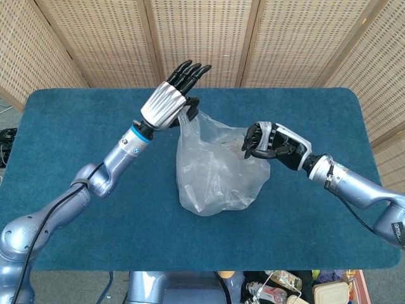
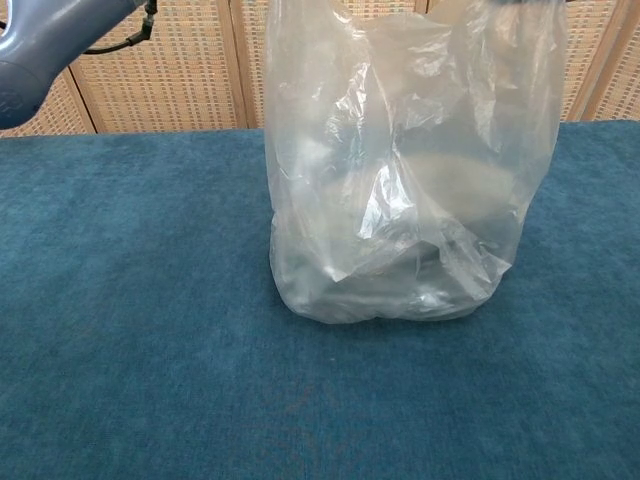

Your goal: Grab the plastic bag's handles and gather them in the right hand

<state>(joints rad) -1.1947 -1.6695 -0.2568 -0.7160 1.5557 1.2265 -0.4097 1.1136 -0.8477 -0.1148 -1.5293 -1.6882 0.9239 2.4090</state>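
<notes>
Clear plastic bag (image 1: 218, 168) sits about dead center on the blue table (image 1: 76, 120) in the head view, mouth pulled open wide. Left hand (image 1: 169, 101) is up at roughly 11 o'clock from the bag, fingers mostly straight and pointing away, thumb side pinching the left handle (image 1: 188, 119) so it's stretched upward. Right hand (image 1: 266, 142) is at about 2 o'clock from the bag, fingers curled tight around the right handle (image 1: 250, 136).

Chest view: the bag (image 2: 395, 170) stands tall on the table (image 2: 120, 300), both top corners pulled up out of frame. Something dark and something pale inside near the bottom, can't tell what. Only a bit of the left arm (image 2: 45, 40) shows at the top left corner, neither hand visible here.
</notes>
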